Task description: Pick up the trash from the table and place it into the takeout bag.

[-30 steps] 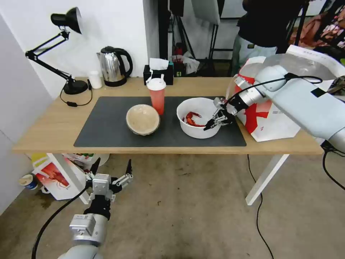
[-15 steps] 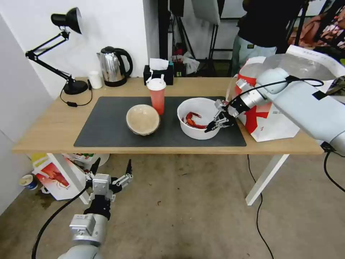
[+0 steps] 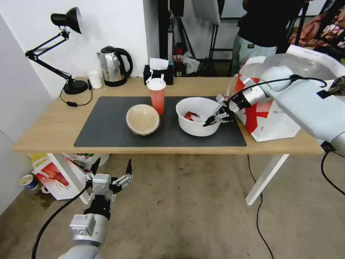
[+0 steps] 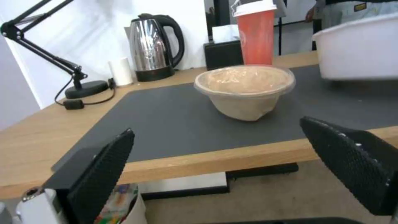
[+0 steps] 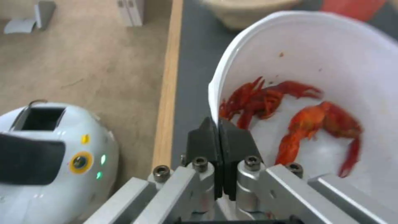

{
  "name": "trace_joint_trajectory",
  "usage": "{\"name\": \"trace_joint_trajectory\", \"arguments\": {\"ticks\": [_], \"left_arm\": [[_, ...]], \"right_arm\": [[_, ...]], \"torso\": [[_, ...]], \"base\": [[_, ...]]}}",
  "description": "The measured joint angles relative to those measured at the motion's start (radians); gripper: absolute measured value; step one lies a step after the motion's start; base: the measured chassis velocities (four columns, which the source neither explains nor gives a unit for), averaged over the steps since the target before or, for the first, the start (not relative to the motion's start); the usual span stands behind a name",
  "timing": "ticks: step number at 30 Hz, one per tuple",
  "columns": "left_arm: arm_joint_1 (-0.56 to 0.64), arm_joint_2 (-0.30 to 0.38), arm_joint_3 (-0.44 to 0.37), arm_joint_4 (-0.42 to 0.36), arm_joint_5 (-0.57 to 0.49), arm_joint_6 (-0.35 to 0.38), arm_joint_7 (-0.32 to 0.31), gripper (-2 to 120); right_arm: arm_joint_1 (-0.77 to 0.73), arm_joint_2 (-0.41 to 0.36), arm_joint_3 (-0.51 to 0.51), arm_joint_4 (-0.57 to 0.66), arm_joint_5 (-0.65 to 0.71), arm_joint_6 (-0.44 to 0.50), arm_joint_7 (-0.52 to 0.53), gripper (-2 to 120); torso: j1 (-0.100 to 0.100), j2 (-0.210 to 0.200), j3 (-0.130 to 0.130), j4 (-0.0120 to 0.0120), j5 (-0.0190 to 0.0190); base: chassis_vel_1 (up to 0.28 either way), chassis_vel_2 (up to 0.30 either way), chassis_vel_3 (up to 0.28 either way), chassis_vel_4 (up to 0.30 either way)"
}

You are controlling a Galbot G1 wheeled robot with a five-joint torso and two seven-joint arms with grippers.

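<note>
my right gripper (image 3: pixel 209 123) is pinched tight on the near rim of the white bowl (image 3: pixel 196 116) with crayfish shells, lifted just off the grey mat (image 3: pixel 107 126), while my left gripper (image 3: pixel 112 169) hangs wide open below the table (image 3: pixel 46 126) edge

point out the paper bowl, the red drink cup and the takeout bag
beige paper bowl (image 3: pixel 142 119), head view, inner surface
red drink cup (image 3: pixel 157 100), head view, red side wall
takeout bag (image 3: pixel 273 124), head view, white front panel
</note>
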Motion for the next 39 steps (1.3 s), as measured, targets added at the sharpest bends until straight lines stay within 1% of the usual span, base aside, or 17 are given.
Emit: {"name": "trace_joint_trajectory", "arguments": {"ticks": [7, 17, 29, 37, 39], "left_arm": [[0.0, 0.0, 0.0, 0.0, 0.0, 0.0, 0.0, 100], [0.0, 0.0, 0.0, 0.0, 0.0, 0.0, 0.0, 100], [0.0, 0.0, 0.0, 0.0, 0.0, 0.0, 0.0, 100], [0.0, 0.0, 0.0, 0.0, 0.0, 0.0, 0.0, 100], [0.0, 0.0, 0.0, 0.0, 0.0, 0.0, 0.0, 100]], "right_arm": [[0.024, -0.007, 0.014, 0.0, 0.05, 0.003, 0.036, 0], [0.051, -0.008, 0.02, 0.001, 0.072, 0.003, 0.063, 0], [0.071, 0.004, 0.019, -0.003, 0.078, 0.003, 0.082, 0], [0.102, 0.015, 0.019, -0.013, 0.096, 0.008, 0.085, 0], [0.131, 0.02, 0.019, -0.014, 0.111, 0.008, 0.087, 0]], "torso": [[0.0, 0.0, 0.0, -0.0001, 0.0], [0.0, 0.0, 0.0, 0.0, -0.0001], [0.0, 0.0, 0.0, 0.0, -0.0001], [0.0, 0.0, 0.0, 0.0, -0.0001], [0.0, 0.0, 0.0, 0.0, -0.0001]], "base": [[0.0, 0.0, 0.0, 0.0], [0.0, 0.0, 0.0, 0.0], [0.0, 0.0, 0.0, 0.0], [0.0, 0.0, 0.0, 0.0], [0.0, 0.0, 0.0, 0.0]]}}
